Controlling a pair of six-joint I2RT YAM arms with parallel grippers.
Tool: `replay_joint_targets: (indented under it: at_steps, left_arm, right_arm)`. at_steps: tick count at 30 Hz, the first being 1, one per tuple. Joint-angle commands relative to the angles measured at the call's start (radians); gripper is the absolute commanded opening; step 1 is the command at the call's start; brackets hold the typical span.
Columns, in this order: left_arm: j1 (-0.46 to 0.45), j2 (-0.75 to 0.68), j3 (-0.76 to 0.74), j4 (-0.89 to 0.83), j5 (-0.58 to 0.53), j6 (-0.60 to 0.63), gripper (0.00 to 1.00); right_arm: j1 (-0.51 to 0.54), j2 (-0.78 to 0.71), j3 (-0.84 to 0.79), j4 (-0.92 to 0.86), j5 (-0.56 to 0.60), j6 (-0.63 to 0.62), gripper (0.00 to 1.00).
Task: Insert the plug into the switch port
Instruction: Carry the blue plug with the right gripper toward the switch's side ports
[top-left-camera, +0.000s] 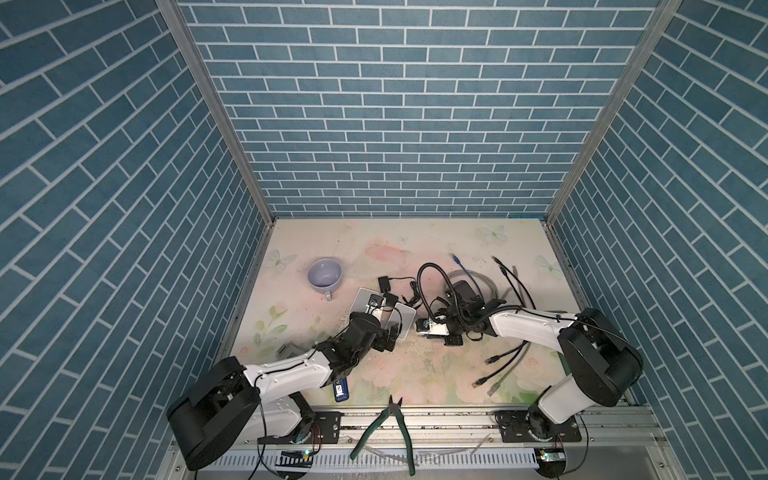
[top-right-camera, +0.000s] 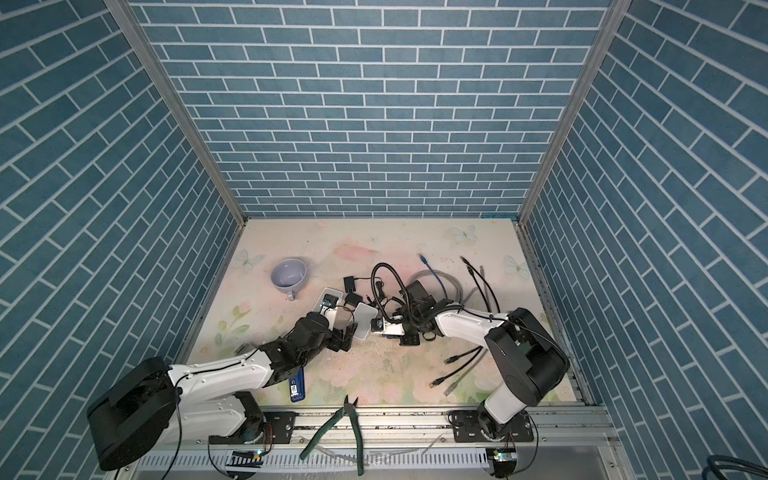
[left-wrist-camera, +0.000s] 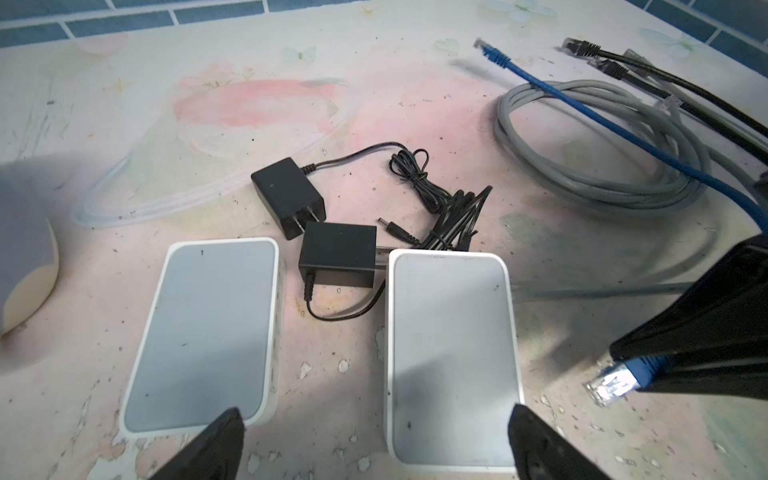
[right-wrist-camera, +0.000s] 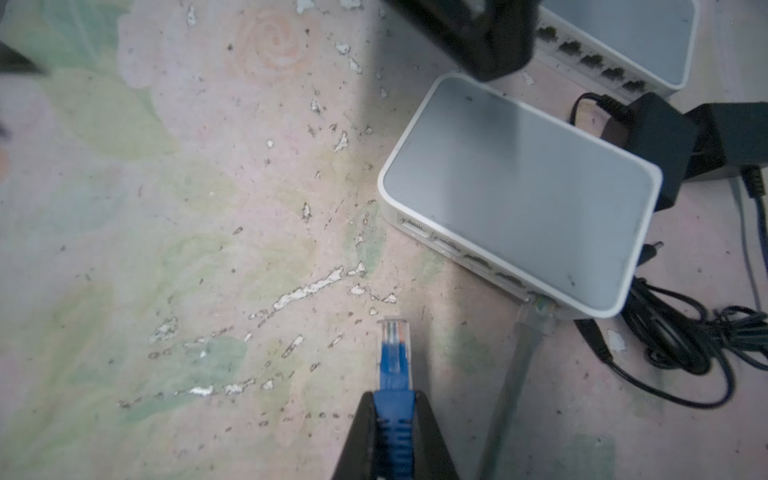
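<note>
Two white switches with grey tops lie side by side, the left switch (left-wrist-camera: 208, 332) and the right switch (left-wrist-camera: 449, 353). The right switch (right-wrist-camera: 519, 187) shows a row of ports (right-wrist-camera: 457, 249) along its side; a grey cable's plug (right-wrist-camera: 536, 309) sits in the end port. My right gripper (right-wrist-camera: 393, 399) is shut on the blue boot of the clear-tipped plug (right-wrist-camera: 392, 349), held just above the mat a short way from the port side and apart from it. My left gripper (left-wrist-camera: 376, 415) is open over the near end of the right switch, with nothing between its fingers.
Two black power adapters (left-wrist-camera: 286, 199) (left-wrist-camera: 338, 253) with tangled cords lie behind the switches. A grey cable coil (left-wrist-camera: 602, 166) and black patch cables (top-left-camera: 503, 365) lie to the right. A lilac mug (top-left-camera: 325, 274) stands at the back left, and green pliers (top-left-camera: 395, 424) lie at the front edge.
</note>
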Motion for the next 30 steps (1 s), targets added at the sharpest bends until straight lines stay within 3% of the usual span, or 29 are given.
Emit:
replay_joint_targets:
  at_steps: [1, 11, 19, 30]
  left_arm:
    - [0.013, 0.030, 0.021, 0.043, 0.007, -0.051, 1.00]
    - [0.033, 0.151, 0.071, 0.138, 0.060, -0.104, 1.00]
    - [0.033, 0.237, 0.090, 0.237, 0.114, -0.124, 0.97]
    - [0.033, 0.300, 0.084, 0.281, 0.134, -0.155, 0.90]
  right_arm:
    - [0.029, -0.027, -0.052, 0.106, 0.077, 0.179, 0.00]
    - [0.082, 0.019, -0.078, 0.253, 0.283, 0.402, 0.00]
    - [0.091, 0.042, -0.101, 0.357, 0.313, 0.502, 0.00]
    - [0.108, 0.049, -0.124, 0.417, 0.289, 0.519, 0.00]
